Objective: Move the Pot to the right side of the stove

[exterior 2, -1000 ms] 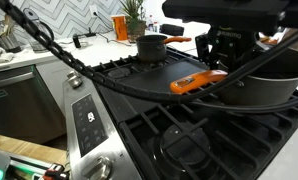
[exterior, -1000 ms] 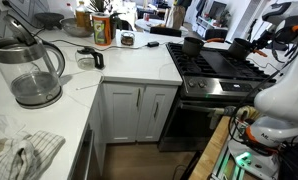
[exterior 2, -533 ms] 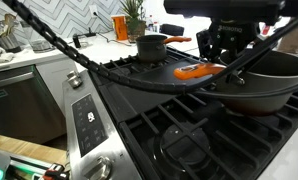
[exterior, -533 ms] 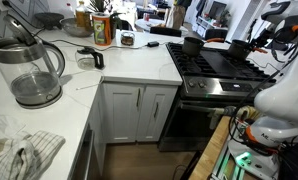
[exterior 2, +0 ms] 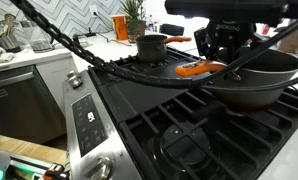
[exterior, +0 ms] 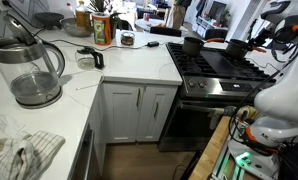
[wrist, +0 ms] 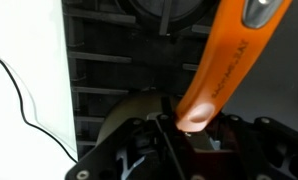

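The dark Pot [exterior 2: 257, 82] has an orange handle [exterior 2: 194, 69] and hangs just above the black grates of the stove [exterior 2: 169, 115]. My gripper [exterior 2: 223, 42] is shut on that handle from above. In an exterior view the Pot [exterior: 236, 47] is at the back of the stove [exterior: 224, 72], with the gripper [exterior: 251, 44] over it. In the wrist view the orange handle [wrist: 224, 60] runs diagonally into the gripper [wrist: 194, 125] above the grates [wrist: 109, 70]; the Pot's body is mostly hidden there.
A smaller grey pot [exterior 2: 152, 46] stands on a back burner and also shows in an exterior view [exterior: 192, 44]. A thick black cable [exterior 2: 69, 55] crosses the stove's front. A glass kettle [exterior: 29, 70] and a cloth [exterior: 19, 155] are on the white counter.
The Pot has risen a little off the grate in the shut gripper and shifted slightly towards the back; its handle now sits higher.
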Available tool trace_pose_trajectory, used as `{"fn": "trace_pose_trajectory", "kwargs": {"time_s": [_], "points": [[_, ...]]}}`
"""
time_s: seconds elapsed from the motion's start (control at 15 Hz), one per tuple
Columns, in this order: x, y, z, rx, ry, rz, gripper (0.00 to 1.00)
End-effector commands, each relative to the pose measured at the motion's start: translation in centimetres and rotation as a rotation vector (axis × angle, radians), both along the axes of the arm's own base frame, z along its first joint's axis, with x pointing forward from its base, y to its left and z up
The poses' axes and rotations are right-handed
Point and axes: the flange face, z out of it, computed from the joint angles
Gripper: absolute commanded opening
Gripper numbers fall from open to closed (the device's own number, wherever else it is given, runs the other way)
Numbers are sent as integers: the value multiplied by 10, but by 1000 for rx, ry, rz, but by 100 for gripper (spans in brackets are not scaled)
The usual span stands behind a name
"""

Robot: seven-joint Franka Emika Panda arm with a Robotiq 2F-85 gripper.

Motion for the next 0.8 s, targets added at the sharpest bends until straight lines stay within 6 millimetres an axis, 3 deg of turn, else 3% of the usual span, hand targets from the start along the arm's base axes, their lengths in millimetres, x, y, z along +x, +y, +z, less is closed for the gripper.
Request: {"fn": "trace_pose_trajectory", "kwargs": {"time_s": [0.0,0.33,0.6,0.73], "points": [[3,0,1,3,-46,42,66],[2,3,4,-9,-13,89,100],[3,11,25,-89,-8,172,100],[7,21,45,-168,-17,250,100]]}}
